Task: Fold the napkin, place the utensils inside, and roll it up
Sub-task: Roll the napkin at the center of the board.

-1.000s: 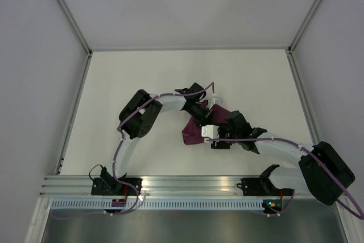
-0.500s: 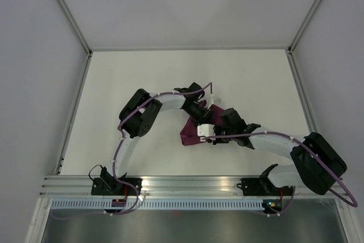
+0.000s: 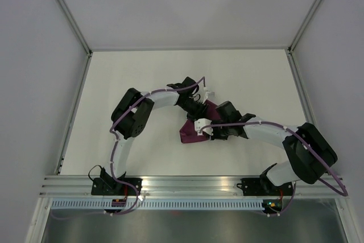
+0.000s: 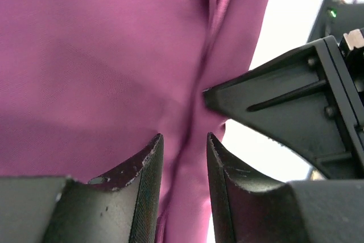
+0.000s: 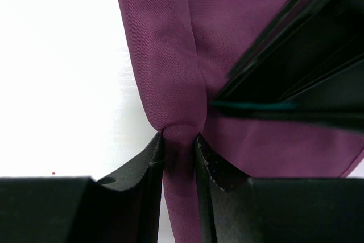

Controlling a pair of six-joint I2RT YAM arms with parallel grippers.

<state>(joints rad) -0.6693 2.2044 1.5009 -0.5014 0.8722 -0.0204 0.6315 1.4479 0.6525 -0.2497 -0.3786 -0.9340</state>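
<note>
- The left gripper (image 4: pixel 183 155), at upper centre of the overhead view, has its fingers part open around a ridge of the napkin (image 3: pixel 189 135), probably about to pin that end.
- The napkin lies loosely folded mid-table (image 3: pixel 131 78), between both grippers. No utensils show, so they may be wrapped inside.
- The right gripper (image 5: pixel 179 147), just right of the middle, pinches a gathered fold tight, seemingly to stop the cloth springing open.

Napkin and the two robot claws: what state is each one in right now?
Napkin: loosely folded, pinched by the right gripper only.
Left gripper: part open around a fold of the cloth.
Right gripper: closed tight on another fold.
Utensils: not visible.
</note>
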